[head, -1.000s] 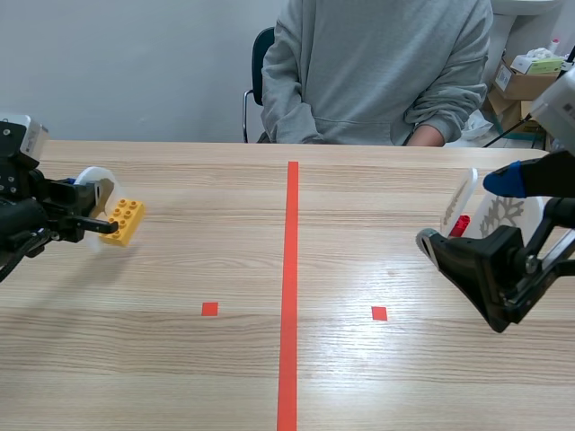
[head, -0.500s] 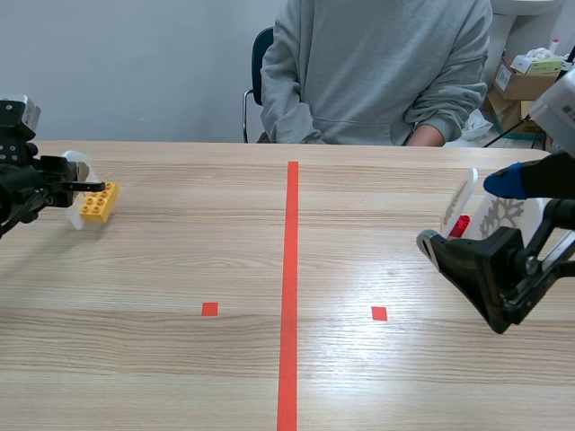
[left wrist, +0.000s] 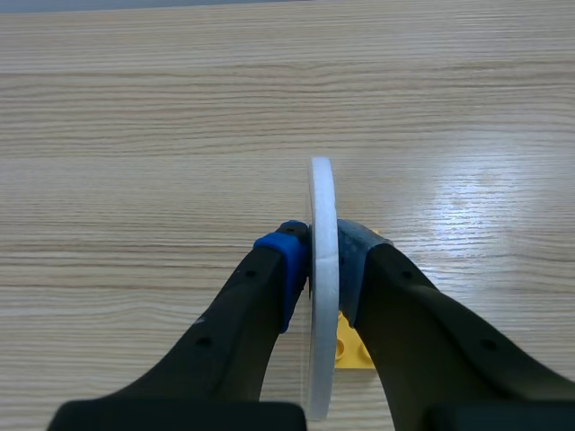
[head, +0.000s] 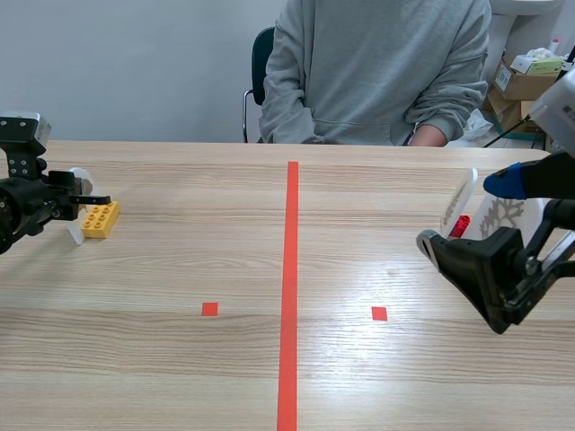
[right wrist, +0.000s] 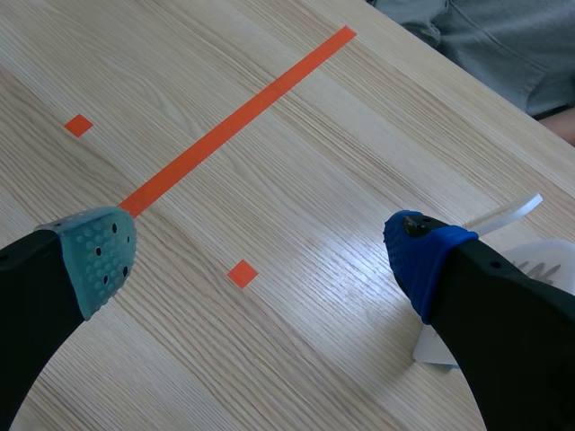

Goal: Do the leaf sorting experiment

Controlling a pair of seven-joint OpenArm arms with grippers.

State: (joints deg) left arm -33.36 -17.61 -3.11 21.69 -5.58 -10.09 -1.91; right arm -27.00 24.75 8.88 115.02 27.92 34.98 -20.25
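Bench: light wood-grain laminate bench [head: 162, 269], with the grain running crosswise in the scene view.

Marks on the bench: one long orange-red tape line [head: 289, 287] runs down the middle, away from the robot. Two small orange-red tape squares [head: 209, 309] [head: 379, 313] lie one on each side of the line.

Light: a soft pale sheen shows on the bench surface right of the line.

Back: plain pale grey-blue wall [head: 135, 63].

Far edge of the bench: dark chair with a metal frame [head: 261, 63], and a person in a grey sweatshirt [head: 377, 72] seated there.

Far right corner: stacked brown cardboard boxes [head: 521, 83], with some clutter on top.
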